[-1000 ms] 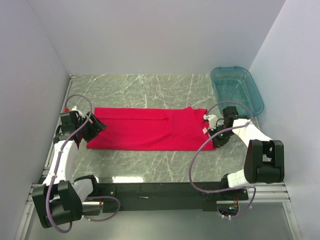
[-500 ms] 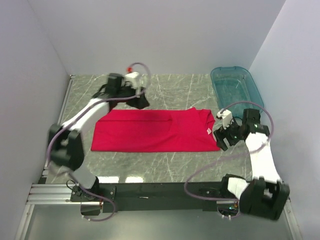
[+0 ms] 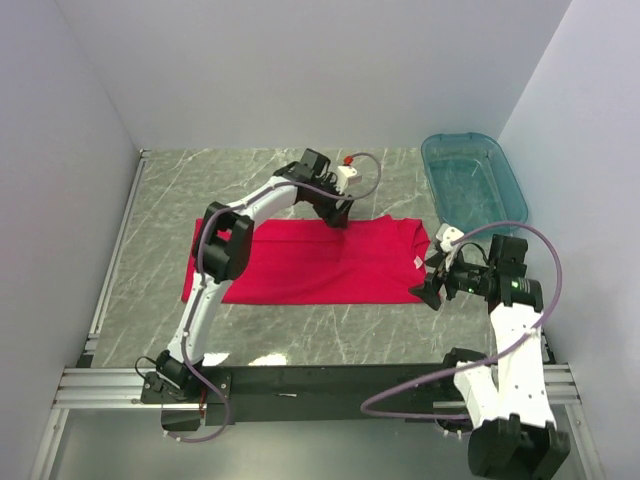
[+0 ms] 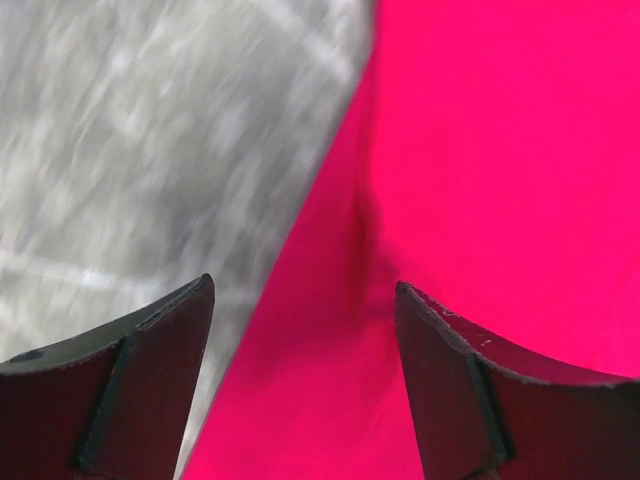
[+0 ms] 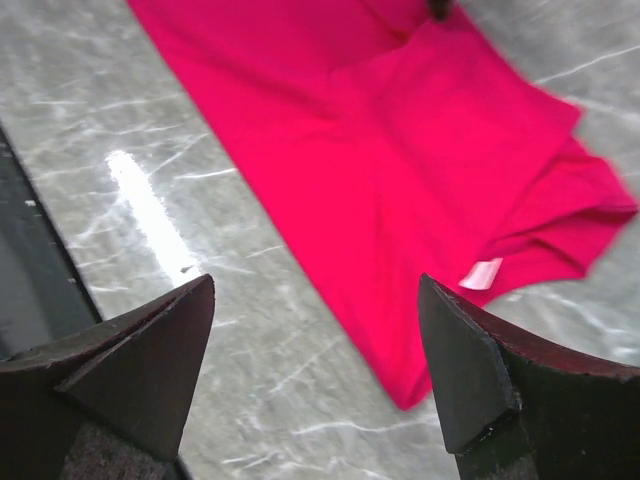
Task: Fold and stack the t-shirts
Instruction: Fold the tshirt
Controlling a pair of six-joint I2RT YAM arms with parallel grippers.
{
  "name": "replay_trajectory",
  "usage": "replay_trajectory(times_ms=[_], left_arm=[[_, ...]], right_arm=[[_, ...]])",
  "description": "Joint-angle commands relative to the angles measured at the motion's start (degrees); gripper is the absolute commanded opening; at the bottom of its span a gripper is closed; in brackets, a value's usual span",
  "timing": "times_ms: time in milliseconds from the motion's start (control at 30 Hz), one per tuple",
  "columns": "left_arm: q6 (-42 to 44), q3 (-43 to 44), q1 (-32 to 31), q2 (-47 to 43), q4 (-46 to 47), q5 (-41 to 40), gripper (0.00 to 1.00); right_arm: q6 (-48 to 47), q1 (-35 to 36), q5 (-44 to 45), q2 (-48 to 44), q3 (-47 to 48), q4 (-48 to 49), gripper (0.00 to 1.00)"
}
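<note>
Top external view alone takes in the whole worktop. The red t-shirt lies flat across the middle of it, folded into a long band that runs from near the left edge toward the right edge. A small white label shows near its right end. A teal bin stands in the far right corner, near that end of the shirt. The left arm reaches over the band, and the left gripper sits at the shirt's far edge. The right gripper is just off the shirt's near right corner. From this height the gap between either pair of fingers is hard to read.

The wrist cameras settle that. In the left wrist view the left gripper has its dark fingers spread apart with nothing clamped between them. The t-shirt edge runs diagonally through the gap, with blurred marble worktop to the left and red cloth to the right.

In the right wrist view the right gripper also has its fingers wide apart, holding nothing, with worktop and a corner of the shirt showing between them. Beyond them the t-shirt shows layers the overhead view flattens: a folded panel lies on top, and the label pokes out at the cloth's edge.
</note>
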Motion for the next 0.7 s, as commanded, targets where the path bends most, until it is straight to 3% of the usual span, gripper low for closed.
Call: replay_trajectory(times_ms=[0, 433, 533, 667], left_arm=[[-0.55, 7.72, -0.34, 2.04, -0.32, 5.68, 0.79], [-3.19, 8.53, -1.22, 6.98, -1.11, 9.73, 0.78], [-3.37, 8.0, -1.66, 7.07, -1.37, 8.86, 0.74], [-2.85, 7.56, -2.01, 7.24, -3.38, 8.85, 0.62]], right_arm=[[-1.32, -0.06, -3.46, 1.96, 1.82, -1.31, 0.88], [1.85, -0.15, -2.58, -0.68, 0.59, 2.13, 0.88], [1.85, -0.06, -2.67, -0.5, 0.67, 2.12, 0.88], [2.82, -0.15, -2.14, -0.94, 0.32, 3.09, 0.88]])
